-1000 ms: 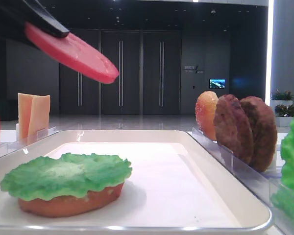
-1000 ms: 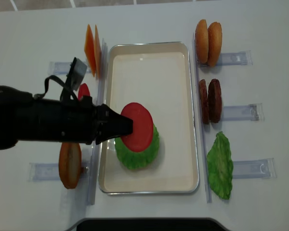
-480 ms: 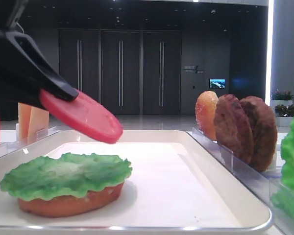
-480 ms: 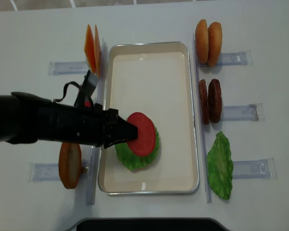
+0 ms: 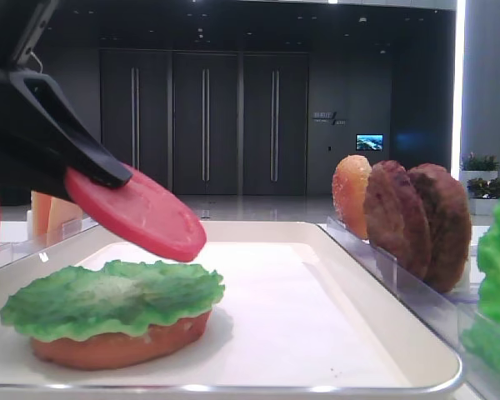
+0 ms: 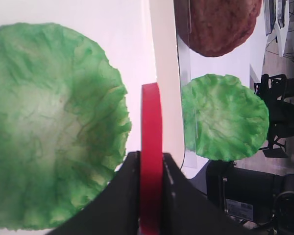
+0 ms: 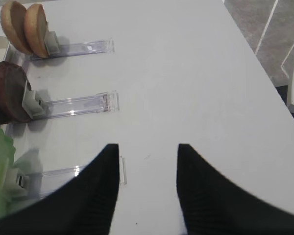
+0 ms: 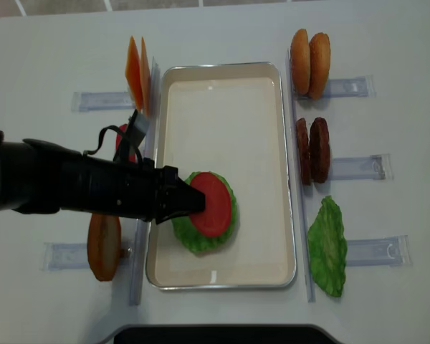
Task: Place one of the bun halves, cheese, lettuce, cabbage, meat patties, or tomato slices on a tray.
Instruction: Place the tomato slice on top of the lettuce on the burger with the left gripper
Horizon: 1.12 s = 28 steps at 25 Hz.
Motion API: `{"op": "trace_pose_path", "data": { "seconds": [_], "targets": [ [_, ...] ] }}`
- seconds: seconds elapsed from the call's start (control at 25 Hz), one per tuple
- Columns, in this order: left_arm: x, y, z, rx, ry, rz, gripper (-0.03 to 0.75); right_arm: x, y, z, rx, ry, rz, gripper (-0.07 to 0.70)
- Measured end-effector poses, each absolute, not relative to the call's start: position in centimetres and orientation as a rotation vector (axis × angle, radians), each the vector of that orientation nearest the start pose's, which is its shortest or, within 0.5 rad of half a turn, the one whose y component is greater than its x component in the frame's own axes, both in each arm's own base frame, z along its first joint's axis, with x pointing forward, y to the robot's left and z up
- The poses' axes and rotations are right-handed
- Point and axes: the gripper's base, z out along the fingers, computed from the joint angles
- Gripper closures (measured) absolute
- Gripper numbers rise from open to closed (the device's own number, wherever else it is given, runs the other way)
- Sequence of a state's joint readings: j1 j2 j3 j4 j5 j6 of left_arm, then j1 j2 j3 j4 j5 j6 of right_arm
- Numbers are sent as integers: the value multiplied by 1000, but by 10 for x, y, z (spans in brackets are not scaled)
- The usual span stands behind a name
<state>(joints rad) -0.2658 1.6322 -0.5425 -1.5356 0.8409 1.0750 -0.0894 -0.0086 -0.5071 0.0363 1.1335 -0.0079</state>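
Now left claw (image 8: 190, 203) grips tomato slice (image 8: 212, 204) above lettuce (image 8: 193, 236)

Smooth, matt red tomato slice (image 5: 137, 212) between matt black jaws; lettuce (image 5: 112, 298) ruffled, slightly glossy green; meat patties (image 5: 417, 221) rough, grainy brown; tray (image 8: 269, 215) smooth, glossy white; holders (image 7: 73, 104) clear plastic; bench (image 7: 186, 73) matt white.

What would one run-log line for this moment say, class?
left gripper: shut on tomato slice | slice: tilted above lettuce, not yet down | lettuce: on bun half in tray | right gripper: open, idle
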Motion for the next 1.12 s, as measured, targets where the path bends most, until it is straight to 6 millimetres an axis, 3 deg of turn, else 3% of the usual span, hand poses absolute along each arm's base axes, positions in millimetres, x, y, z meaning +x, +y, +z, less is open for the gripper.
{"op": "trace_pose_path", "data": {
  "seconds": [1.12],
  "targets": [
    [211, -127, 149, 105, 2682, -1330, 660, -10, 4, 273, 82, 2099, -15, 357]
  ]
}}
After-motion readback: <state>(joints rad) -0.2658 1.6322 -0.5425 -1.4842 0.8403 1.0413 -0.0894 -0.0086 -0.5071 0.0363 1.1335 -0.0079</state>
